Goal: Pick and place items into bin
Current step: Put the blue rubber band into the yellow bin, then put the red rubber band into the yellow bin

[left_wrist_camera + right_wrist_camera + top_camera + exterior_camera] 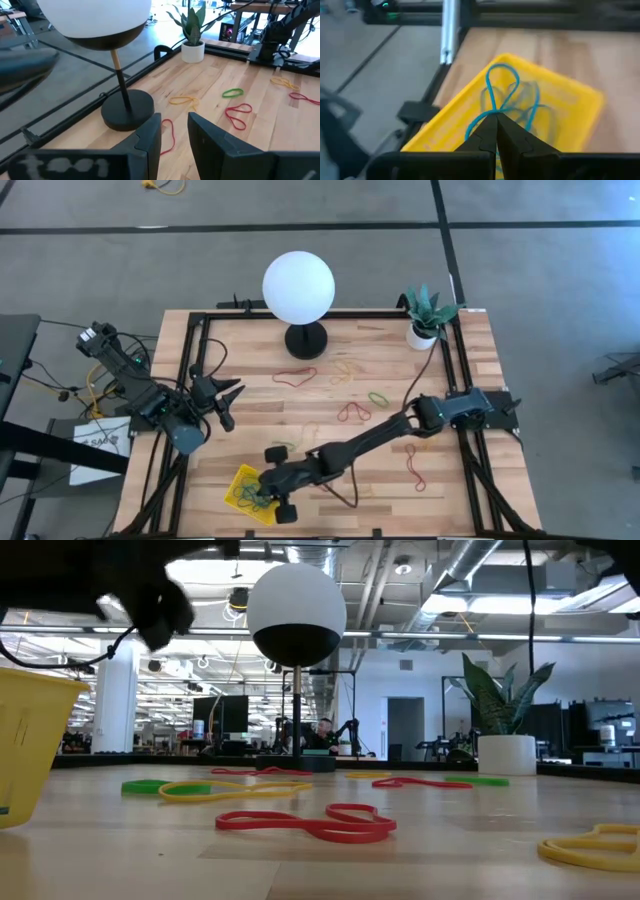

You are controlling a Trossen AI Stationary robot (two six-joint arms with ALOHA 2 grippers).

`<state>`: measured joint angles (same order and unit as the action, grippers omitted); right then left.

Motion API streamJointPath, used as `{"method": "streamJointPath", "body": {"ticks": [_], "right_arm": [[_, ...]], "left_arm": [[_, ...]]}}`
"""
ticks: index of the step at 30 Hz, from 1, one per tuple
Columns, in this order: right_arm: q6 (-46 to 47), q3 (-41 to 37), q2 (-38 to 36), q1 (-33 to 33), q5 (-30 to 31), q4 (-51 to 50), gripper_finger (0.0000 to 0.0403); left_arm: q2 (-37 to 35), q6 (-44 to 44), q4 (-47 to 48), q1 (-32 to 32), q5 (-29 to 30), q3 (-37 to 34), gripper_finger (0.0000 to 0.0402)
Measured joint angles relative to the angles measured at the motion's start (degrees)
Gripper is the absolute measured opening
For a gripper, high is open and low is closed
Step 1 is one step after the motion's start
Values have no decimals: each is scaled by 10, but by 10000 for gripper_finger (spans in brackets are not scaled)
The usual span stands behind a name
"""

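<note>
L arm parked at table's L edge, well L of lamp; left gripper off the wood, jaws apart w/ a narrow gap, nothing between them, fingers aimed toward lamp base. Bin: yellow square tray, front-L of lamp, near table's front edge, lying at an angle to table edges. Right gripper directly over bin, R arm stretched diagonally across table from its mount on R side; jaws pinched tight on a blue band, whose loop hangs over tray interior; more thin loops lie inside tray, count unclear. Loose items on wood, all outside bin: red band just in front of lamp base; yellowish band R of that, front-R of lamp; red band no. 2 further front-R of lamp; green band just R of it; red band no. 3 far R-front of lamp, beyond R arm; faint yellowish loop close by it, partly under arm. Low view: green and yellow loops in front of lamp, red loop nearer camera. Plant pot w/ green plant at back-R corner, R of lamp.
</note>
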<state>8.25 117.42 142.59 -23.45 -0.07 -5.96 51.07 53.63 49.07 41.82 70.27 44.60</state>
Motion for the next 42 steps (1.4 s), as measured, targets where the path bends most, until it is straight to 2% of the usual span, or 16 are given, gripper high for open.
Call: {"method": "streamJointPath", "body": {"ticks": [4, 9, 14, 19, 26, 31, 34, 37, 41, 42], "right_arm": [[8, 13, 12, 4, -31, -22, 6], [8, 14, 16, 7, -33, -59, 43], [8, 15, 11, 11, -28, -47, 85], [54, 14, -10, 20, -31, -57, 102], [44, 14, -110, 28, -29, -248, 95], [10, 14, -231, 32, 3, -357, 95], [-21, 15, -322, 36, 52, -436, 95], [-23, 15, -405, 35, 105, -522, 95], [9, -6, -497, 12, 196, -584, 95], [19, -23, -520, 5, 214, -588, 95]], "left_arm": [[0, 2, 0, 0, 0, 0, 87], [0, 9, 0, 0, 0, 0, 87], [0, 14, 0, 0, 0, 0, 87], [0, 21, 0, 0, -23, 0, 87], [0, 21, 10, 0, -107, 0, 87], [12, -10, 14, 0, -113, 0, 87], [25, -4, 14, 0, -98, 0, 87], [40, 54, 13, -2, -86, 0, 87], [77, 88, 13, -24, -179, 0, 87], [90, 92, 9, -31, -186, -2, 87]]}}
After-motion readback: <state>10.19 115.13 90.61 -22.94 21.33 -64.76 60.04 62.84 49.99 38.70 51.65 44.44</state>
